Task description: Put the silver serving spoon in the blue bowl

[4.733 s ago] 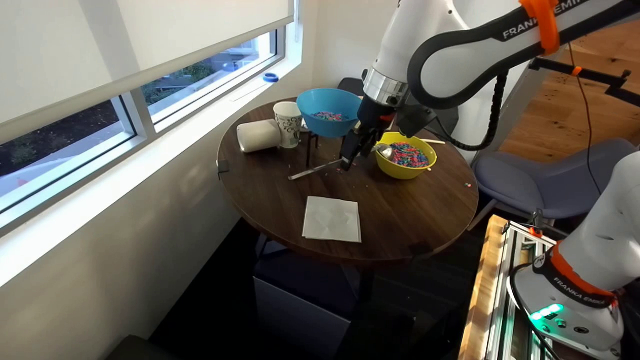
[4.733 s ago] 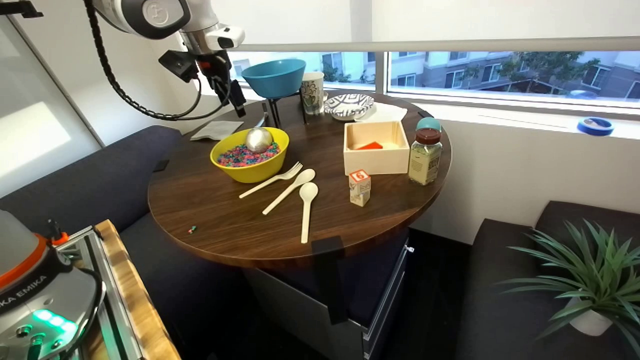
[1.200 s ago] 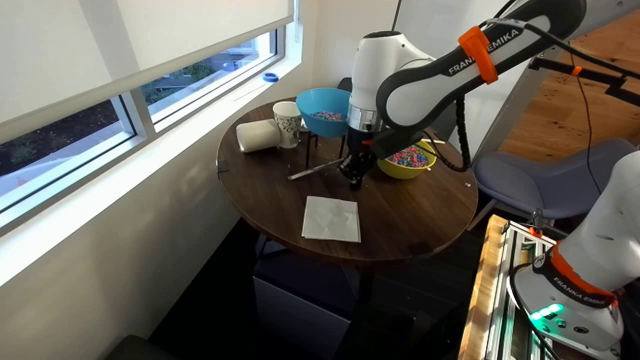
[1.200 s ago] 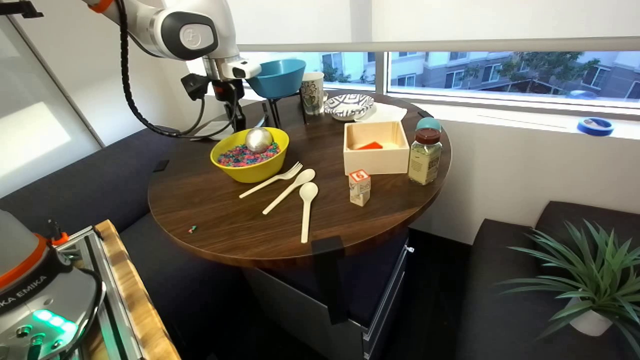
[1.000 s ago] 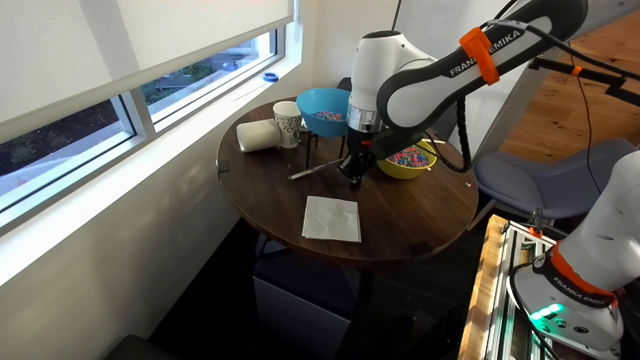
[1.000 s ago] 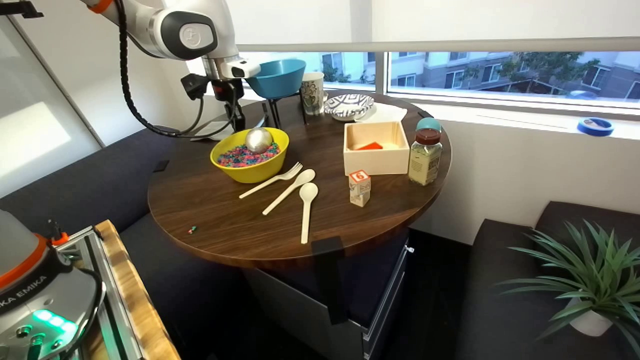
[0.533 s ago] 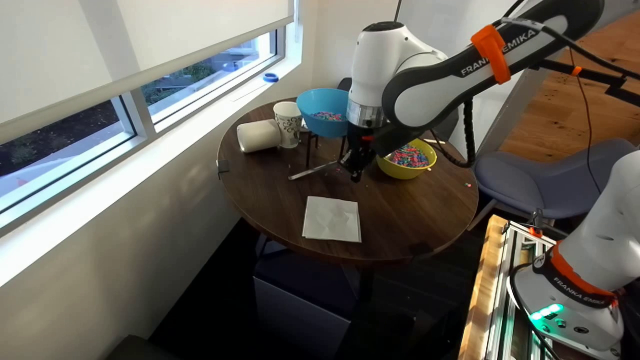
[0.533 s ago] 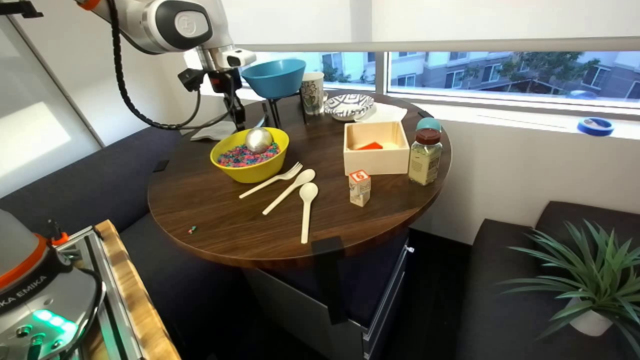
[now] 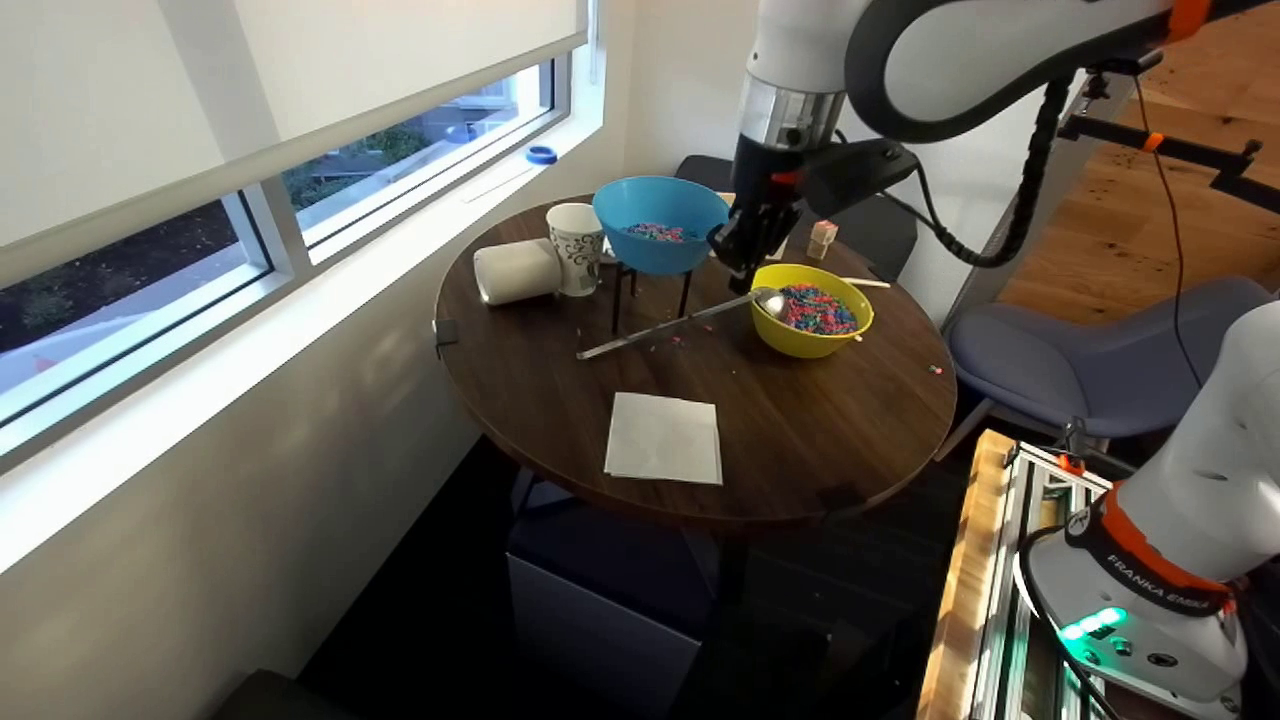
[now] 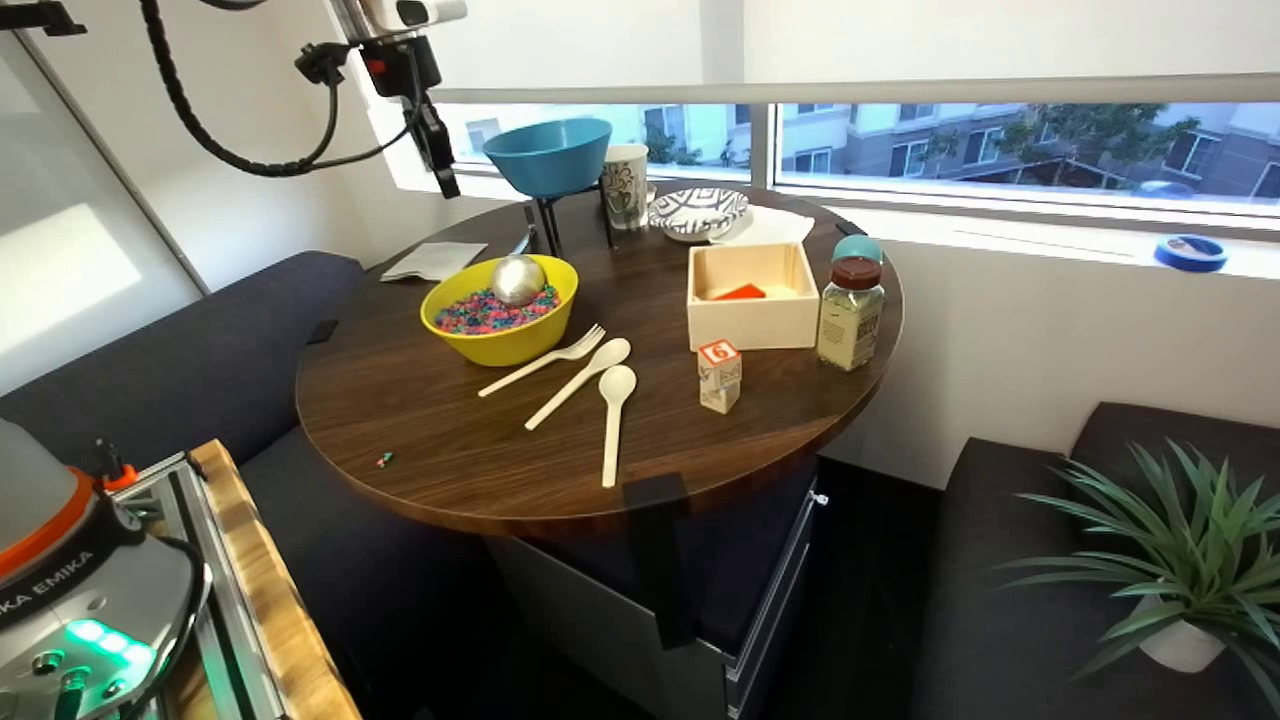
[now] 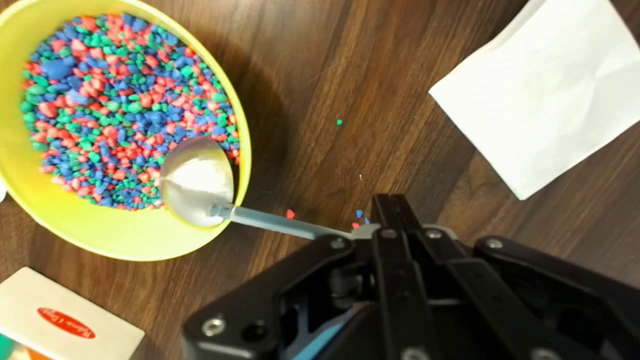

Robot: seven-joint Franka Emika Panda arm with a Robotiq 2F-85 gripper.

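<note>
Gripper [image 11: 392, 198]: up in the air over the table [image 9: 780, 440], aimed down at a slight tilt, jaws pressed together.
Spoon [image 11: 240, 214]: scoop sits in the yellow bowl [image 11: 115, 232], handle crosses the rim and slants down to the table by the black stand [image 9: 616, 305]; in the wrist view the far part of the handle is hidden behind the gripper.
Yellow bowl: on the table, loaded with red, blue and green bits [image 11: 125, 95].
Blue bowl [image 9: 650, 260]: raised on the black stand, some bits in it too.
Loose bits [image 11: 290, 214]: a few on the table, close to the handle.
Napkin [image 9: 663, 438]: folded, flat on the table, apart from both bowls.
Upright cup [image 9: 577, 255]: just beside the blue bowl.
Tipped cup [image 9: 517, 271]: on its side, next to the upright one.
Fork [image 10: 545, 361]: pale, near the yellow bowl, two pale spoons [image 10: 612, 425] beside it.
Box [image 10: 753, 325]: wooden, open top, red piece [image 10: 742, 292] inside.
Blocks [image 10: 720, 376]: two, stacked, near the box.
Jar [image 10: 850, 325]: upright, brown lid, just beside the box.
Plate [image 10: 697, 212]: patterned, beyond the box in an exterior view.
</note>
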